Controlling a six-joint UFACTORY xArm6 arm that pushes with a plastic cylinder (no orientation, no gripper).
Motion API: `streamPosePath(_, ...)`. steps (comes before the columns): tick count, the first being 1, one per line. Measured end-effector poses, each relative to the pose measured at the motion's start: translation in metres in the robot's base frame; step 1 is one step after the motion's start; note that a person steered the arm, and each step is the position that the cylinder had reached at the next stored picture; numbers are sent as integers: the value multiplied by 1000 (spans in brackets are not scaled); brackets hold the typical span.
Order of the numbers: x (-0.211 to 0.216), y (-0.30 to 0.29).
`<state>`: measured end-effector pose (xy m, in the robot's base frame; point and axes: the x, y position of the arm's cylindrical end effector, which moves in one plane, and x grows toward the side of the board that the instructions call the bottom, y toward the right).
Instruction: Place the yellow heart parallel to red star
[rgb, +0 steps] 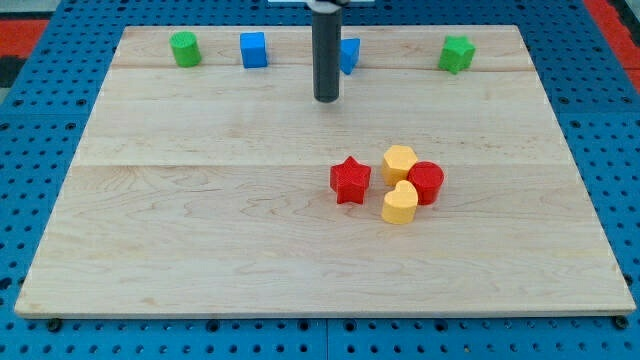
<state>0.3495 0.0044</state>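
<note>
Wooden board (200, 230) on blue pegboard, my tip (327, 100) a bare rod at upper centre, touching no block, red star (350, 180) right of centre, yellow heart (400, 203) just beside its lower right, open wood across the left half.

A single camera looks down at a slant from the near edge, taking in the whole wooden tabletop (200, 220).

Heart (400, 204) right of star (350, 180), below two touching blocks (400, 162).
</note>
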Motion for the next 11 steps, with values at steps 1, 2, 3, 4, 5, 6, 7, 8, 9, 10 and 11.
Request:
streamPosePath(1,31,-1)
streamPosePath(2,37,-1)
streamPosePath(3,37,-11)
streamPosePath(4,40,-5)
streamPosePath(5,45,71)
streamPosePath(6,56,144)
streamPosePath(7,80,188)
streamPosePath(8,136,174)
streamPosePath(9,168,177)
streamPosePath(10,193,125)
streamPosePath(11,178,108)
